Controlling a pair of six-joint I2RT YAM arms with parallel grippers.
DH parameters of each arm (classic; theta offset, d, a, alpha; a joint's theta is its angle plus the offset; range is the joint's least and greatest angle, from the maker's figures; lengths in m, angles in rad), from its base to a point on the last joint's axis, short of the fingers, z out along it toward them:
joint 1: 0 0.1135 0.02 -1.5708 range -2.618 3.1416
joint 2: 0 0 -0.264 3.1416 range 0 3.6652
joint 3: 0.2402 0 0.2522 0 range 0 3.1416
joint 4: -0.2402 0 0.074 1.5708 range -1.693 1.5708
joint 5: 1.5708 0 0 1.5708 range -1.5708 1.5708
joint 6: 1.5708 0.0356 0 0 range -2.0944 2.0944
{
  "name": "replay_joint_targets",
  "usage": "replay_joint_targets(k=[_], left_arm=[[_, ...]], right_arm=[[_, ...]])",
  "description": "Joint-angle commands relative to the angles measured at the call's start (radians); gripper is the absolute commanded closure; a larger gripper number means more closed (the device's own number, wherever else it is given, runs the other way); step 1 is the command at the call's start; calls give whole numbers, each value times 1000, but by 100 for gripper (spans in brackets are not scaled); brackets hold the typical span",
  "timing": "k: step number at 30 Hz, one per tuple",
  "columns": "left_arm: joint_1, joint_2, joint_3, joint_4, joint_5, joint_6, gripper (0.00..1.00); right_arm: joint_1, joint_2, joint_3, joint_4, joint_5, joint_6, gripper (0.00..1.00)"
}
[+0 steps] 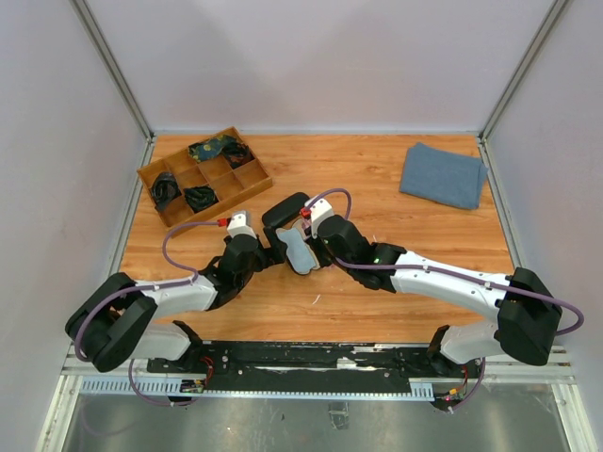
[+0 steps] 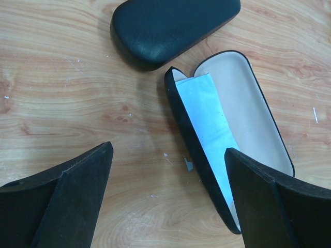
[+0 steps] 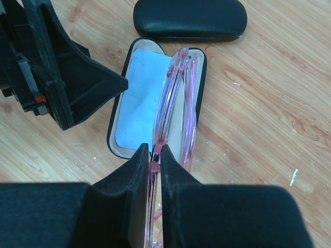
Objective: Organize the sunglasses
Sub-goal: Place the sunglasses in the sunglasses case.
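My right gripper (image 3: 155, 150) is shut on the pale pink translucent sunglasses (image 3: 168, 90), pinching the folded frame near its middle. The pair hangs lengthwise just above an open black case (image 3: 116, 121) that holds a light blue cloth (image 3: 137, 98). Whether the far end touches the case I cannot tell. My left gripper (image 2: 168, 150) stands open beside that same open case (image 2: 258, 119), one finger (image 2: 269, 201) over its near end and nothing between the jaws. In the top view both grippers meet at the open case (image 1: 300, 252) in the middle of the table.
A closed black hard case (image 3: 190, 20) lies just beyond the open one, also in the left wrist view as the closed case (image 2: 173, 28). A wooden divided tray (image 1: 151, 195) with dark items sits at the back left. A folded blue-grey cloth (image 1: 443, 174) lies at the back right.
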State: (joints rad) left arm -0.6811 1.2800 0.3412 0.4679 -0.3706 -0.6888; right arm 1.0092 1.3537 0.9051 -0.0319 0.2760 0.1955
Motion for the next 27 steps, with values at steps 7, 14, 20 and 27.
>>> replay_joint_targets(k=[7, 14, 20, 27], left_arm=[[27, 47, -12, 84, 37, -9, 13], [33, 46, -28, 87, 43, -8, 17], [37, 50, -41, 91, 50, -11, 20], [44, 48, -47, 93, 55, -12, 22]], right_arm=[[-22, 5, -7, 31, -14, 13, 99], [-24, 11, -4, 32, -19, 11, 99], [-24, 19, 2, 32, -25, 12, 99], [-26, 21, 1, 32, -29, 12, 99]])
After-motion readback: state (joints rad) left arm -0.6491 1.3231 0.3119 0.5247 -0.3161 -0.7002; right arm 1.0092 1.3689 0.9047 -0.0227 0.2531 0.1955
